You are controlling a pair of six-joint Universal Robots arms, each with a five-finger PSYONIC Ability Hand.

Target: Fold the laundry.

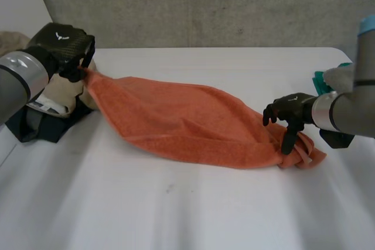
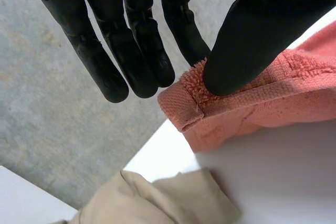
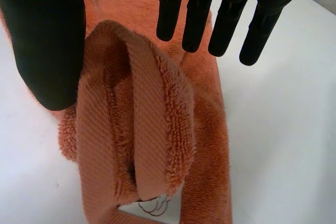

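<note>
From the head view, the orange towel (image 1: 187, 121) is stretched long across the white table (image 1: 176, 203), running from 10 o'clock down to 4 o'clock. The left hand (image 1: 64, 45) is up at 10 o'clock with one towel corner pulled to a point at its fingertips. The right hand (image 1: 290, 112) is at 3 o'clock, fingers pointing down onto the bunched far end. A beige cloth (image 1: 61, 89) on a dark bundle (image 1: 38, 126) sits at 9 o'clock, just beside the left hand, and a teal object (image 1: 319, 79) peeks out behind the right arm. Over to the left wrist view: the left hand (image 2: 131, 51) has its thumb pressed on the hemmed corner of the towel (image 2: 273, 103), pinching it against a finger while the other fingers stay straight. The beige cloth (image 2: 157, 198) lies beyond the corner at the table (image 2: 278, 177) edge. Now the right wrist view: the right hand (image 3: 197, 14) has straight fingers, well apart from the thumb. A raised fold of towel (image 3: 152, 124) stands in that gap, the thumb against one side, the fingers not closed on it, with table (image 3: 283, 129) on both sides.
</note>
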